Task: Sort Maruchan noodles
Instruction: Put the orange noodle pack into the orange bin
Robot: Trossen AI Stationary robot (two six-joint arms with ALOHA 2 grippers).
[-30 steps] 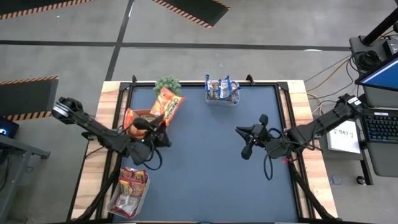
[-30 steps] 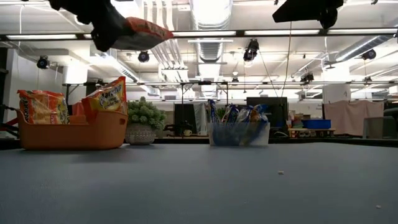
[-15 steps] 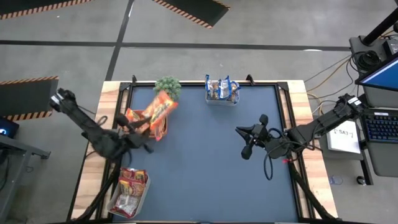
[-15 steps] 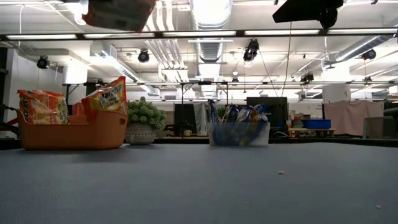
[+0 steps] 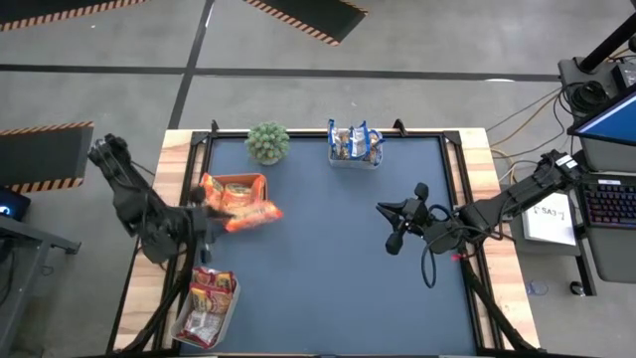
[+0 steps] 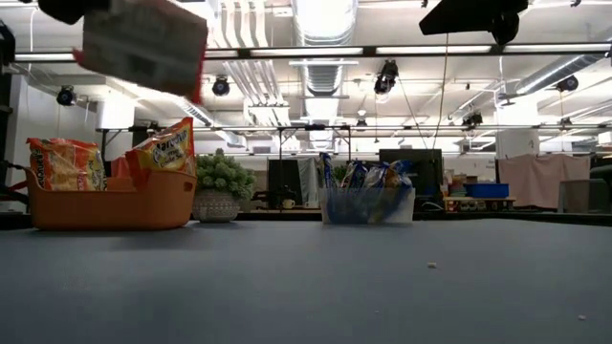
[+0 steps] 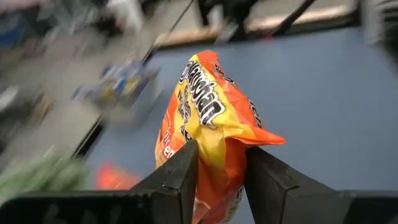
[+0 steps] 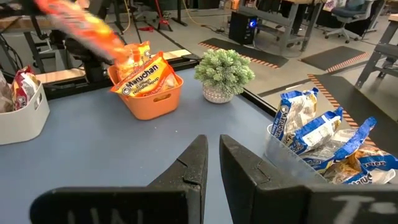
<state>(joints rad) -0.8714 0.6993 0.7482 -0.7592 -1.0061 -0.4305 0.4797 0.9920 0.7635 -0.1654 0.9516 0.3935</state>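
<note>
Apparently left gripper [image 7: 221,165] lifts orange packet [image 5: 250,212] beside basket rim [image 5: 260,182].

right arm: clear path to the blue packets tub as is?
Probably yes. The right end effector hangs shut and empty over bare mat, and nothing stands between it and the tub of blue packets. The left end effector holds an orange packet far off.

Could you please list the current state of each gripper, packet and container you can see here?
left gripper: shut on the orange packet, raised by the orange tray.
orange packet: held in the air.
orange tray: holds orange packets.
far clear tub: holds blue packets, upright.
near white tub: holds dark red packets.
right gripper: shut, empty, waiting at the right.
</note>
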